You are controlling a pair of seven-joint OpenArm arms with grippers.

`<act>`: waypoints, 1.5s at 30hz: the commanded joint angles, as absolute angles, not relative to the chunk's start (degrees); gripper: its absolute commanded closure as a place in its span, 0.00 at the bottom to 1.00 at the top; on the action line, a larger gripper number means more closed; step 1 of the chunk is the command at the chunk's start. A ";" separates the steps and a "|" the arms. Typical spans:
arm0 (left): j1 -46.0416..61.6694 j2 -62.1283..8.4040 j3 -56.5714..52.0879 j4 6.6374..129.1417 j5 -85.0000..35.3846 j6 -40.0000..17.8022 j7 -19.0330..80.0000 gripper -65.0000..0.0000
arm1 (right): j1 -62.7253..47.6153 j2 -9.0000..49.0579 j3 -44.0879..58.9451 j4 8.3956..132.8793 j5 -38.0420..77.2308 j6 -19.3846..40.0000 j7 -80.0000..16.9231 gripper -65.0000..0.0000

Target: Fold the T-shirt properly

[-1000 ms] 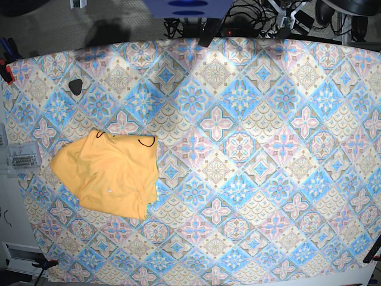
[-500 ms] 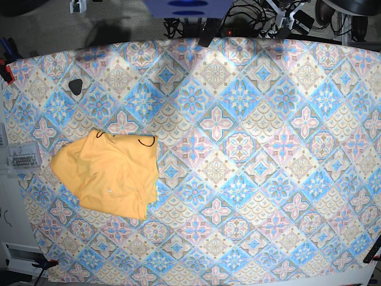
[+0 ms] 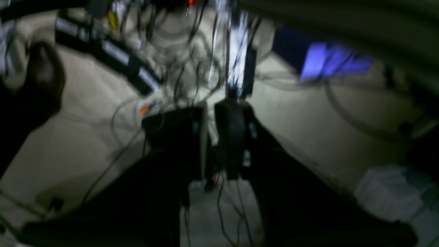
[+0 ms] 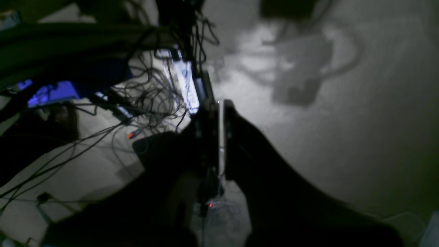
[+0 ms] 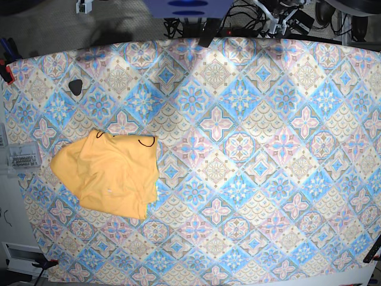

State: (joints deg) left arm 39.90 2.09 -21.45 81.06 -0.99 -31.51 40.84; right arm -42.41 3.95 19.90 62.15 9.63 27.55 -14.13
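Note:
The T-shirt [image 5: 110, 173] lies in a compact yellow-orange bundle at the left of the table, its dark collar edge showing along the top. Neither gripper is near it; both hang off the table over the floor. In the left wrist view my left gripper [image 3: 211, 111] points at a tangle of cables, its fingers a narrow slit apart with nothing between them. Seen from the right wrist, my right gripper [image 4: 220, 104] is shut and empty, above grey carpet. Both wrist views are blurred.
A blue-and-pink tile-patterned cloth [image 5: 250, 155] covers the whole table. A small black object [image 5: 75, 86] sits at the back left. A clear box of small parts [image 5: 22, 159] stands just off the left edge. Cables [image 5: 250, 18] and equipment lie behind the table.
The T-shirt has not moved. The white arm parts at the top edge of the base view have shifted slightly.

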 commanded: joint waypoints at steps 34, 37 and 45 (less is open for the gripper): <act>14.20 -2.42 -21.67 22.02 8.57 -22.55 20.09 0.86 | -13.76 4.70 20.18 11.65 2.51 27.82 -0.66 1.00; 11.21 -2.59 -21.49 14.81 10.24 -19.47 14.64 0.86 | -11.38 4.70 20.18 6.90 2.15 27.82 2.51 1.00; 6.99 -2.86 -21.49 6.20 14.46 -14.02 8.13 0.86 | -8.92 4.53 20.18 2.15 -4.00 27.65 9.01 0.99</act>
State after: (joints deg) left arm 6.85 -2.70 -21.56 6.24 14.35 -13.78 8.25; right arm -8.69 4.32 20.23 2.24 -4.12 27.14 8.49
